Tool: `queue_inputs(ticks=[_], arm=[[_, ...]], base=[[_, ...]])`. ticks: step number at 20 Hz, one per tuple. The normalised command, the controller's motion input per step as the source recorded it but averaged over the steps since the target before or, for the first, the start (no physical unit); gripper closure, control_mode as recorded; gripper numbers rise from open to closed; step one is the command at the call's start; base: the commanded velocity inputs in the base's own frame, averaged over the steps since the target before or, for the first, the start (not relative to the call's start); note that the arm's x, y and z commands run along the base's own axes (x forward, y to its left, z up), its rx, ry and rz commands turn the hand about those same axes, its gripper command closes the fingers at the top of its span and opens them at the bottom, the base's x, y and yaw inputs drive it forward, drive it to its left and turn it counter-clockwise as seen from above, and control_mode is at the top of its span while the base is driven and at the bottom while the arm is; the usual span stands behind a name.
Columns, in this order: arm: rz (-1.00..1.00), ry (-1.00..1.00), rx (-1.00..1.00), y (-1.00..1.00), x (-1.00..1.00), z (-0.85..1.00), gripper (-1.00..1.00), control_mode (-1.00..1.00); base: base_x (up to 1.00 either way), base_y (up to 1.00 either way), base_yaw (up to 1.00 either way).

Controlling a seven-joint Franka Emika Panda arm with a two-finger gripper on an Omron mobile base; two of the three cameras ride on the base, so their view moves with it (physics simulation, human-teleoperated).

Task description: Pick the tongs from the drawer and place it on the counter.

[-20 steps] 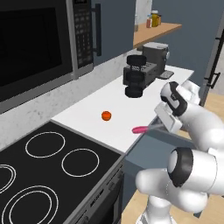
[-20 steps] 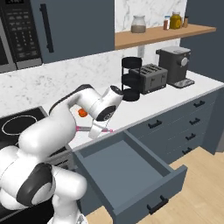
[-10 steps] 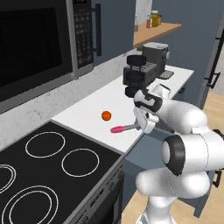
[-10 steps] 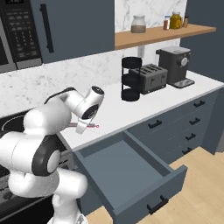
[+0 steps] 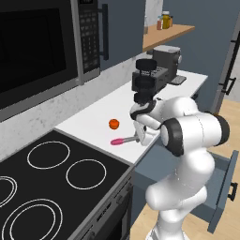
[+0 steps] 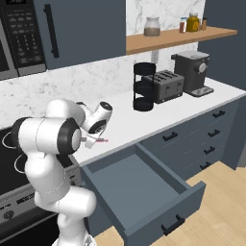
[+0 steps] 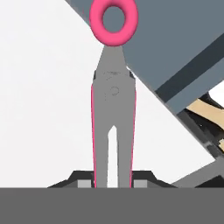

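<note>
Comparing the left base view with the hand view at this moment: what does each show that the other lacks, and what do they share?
Left base view alone: the orange ball on the counter, the black stovetop, the microwave and the coffee machine. Hand view alone: the pink ring end of the tongs and the finger pads pressed against both sides. Both: the tongs over the white counter near its edge, held by the gripper, and part of the blue-grey drawer.

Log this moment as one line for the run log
phase: placing | gripper: shut on tongs | tongs: low over counter near its front edge, contact unclear | drawer: open | orange ball: on counter beside tongs
</note>
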Motion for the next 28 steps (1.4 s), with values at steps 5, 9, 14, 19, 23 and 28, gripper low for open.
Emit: queue_inputs(ticks=[5, 9, 14, 19, 23, 28], arm=[[0.0, 0.04, -0.01, 0.0, 0.59, -0.55, 1.0, -1.0], [0.0, 0.04, 0.0, 0.0, 0.61, -0.44, 1.0, -1.0], [0.0, 0.01, 0.0, 0.01, 0.7, -0.32, -1.0, -1.0], [0.0, -0.01, 0.0, 0.0, 0.21, -0.03, -1.0, -1.0], [0.0, -0.11, 0.0, -0.19, -0.54, 0.28, -1.0, -1.0], [0.0, -0.13, 0.03, -0.56, -0.98, 0.98, -1.0, -1.0]], base=[[0.0, 0.0, 0.0], [0.0, 0.0, 0.0], [0.0, 0.0, 0.0], [0.0, 0.0, 0.0], [0.0, 0.0, 0.0], [0.0, 0.0, 0.0]])
